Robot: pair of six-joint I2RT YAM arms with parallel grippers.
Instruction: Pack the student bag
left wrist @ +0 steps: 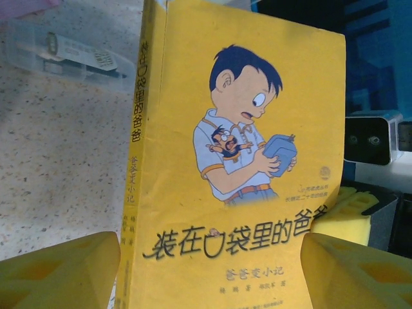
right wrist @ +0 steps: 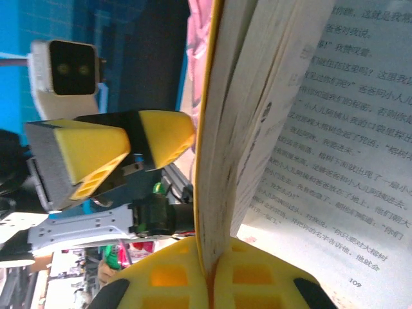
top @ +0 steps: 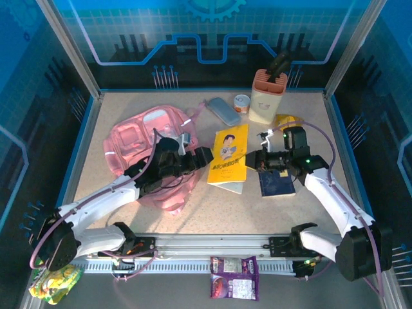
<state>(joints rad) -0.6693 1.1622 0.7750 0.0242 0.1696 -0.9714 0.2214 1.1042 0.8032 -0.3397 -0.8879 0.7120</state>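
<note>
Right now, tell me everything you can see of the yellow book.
The yellow book is a thin paperback, its cover showing a cartoon boy with dark blue hair above a black Chinese title, with more characters down the spine. It is held up over mid-table, right of the pink student bag, partly opened: printed white pages fan away from the cover. The right hand is shut on the cover's edge. The left hand is open, its yellow pads flanking the book, apparently not touching it.

Bag (top: 138, 138) partly hidden under left arm (top: 109, 193), book (left wrist: 238, 161) cover cut off at bottom edge, clear case (left wrist: 64, 55) blurred, blue book (top: 278, 183) partly covered by right arm (top: 322, 187), tin (top: 242, 103) label unreadably small
</note>
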